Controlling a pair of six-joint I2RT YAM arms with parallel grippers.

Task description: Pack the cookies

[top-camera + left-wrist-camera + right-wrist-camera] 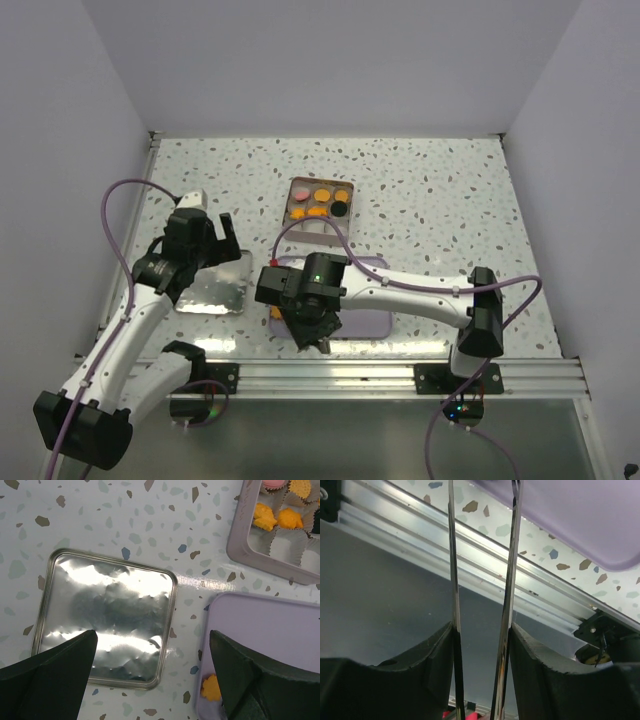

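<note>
Cookies, small flat orange, pink and black pieces, already fill two rows of the square tin with white paper compartments (its near row looks empty), while one orange cookie lies on the lavender plastic tray. The left tool gapes wide; the right tool pinches thin metal tweezers.

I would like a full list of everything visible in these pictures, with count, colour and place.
cookies in tin: six; four orange, one pink, one black; far two rows
cookie on tray: one visible; orange; left edge
tin: one; white cups; far centre
lid: one; shiny silver; left of tray
tray: one; lavender; near centre
tongs: one; silver; in right arm's jaws
table: speckled white
left arm: white-black; jaws open over lid
right arm: white-black; jaws gripping tongs
</note>
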